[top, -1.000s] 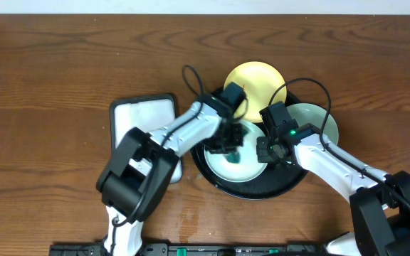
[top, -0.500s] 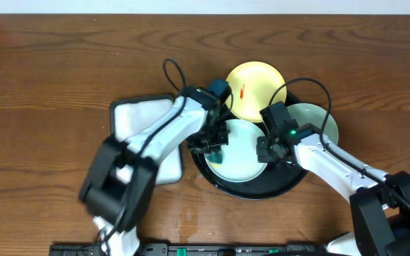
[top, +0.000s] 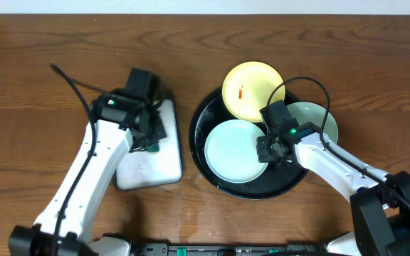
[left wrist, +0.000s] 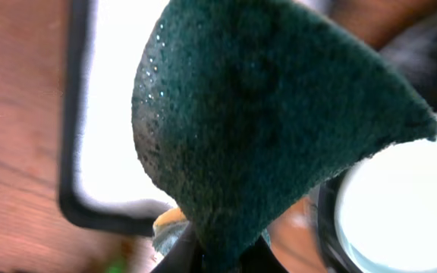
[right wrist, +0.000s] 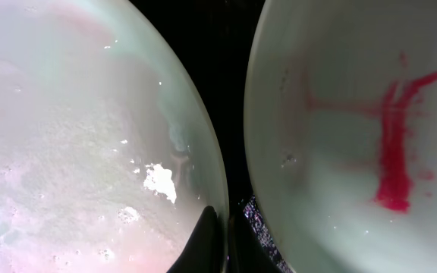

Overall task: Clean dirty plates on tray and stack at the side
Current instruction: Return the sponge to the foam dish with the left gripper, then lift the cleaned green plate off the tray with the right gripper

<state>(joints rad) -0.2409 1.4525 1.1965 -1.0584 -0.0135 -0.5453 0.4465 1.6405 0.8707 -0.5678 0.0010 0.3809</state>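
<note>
We log: left gripper [top: 150,144], clamped on green pad [left wrist: 264,129], has swung off black tray [top: 195,142] to white tray [top: 144,171] left of it | mint plate [top: 235,151] inside black tray looks wiped, ready for stacking | right gripper [top: 266,152] closed at its edge.

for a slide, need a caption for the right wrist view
Right claw shut at the gap between a smear-free mint plate and a red-smeared mint plate on the black tray.

Three plates [top: 237,151] on round tray [top: 255,190]; rectangular tray [top: 148,171] just left; sponge [left wrist: 264,129] over rectangular tray.
</note>
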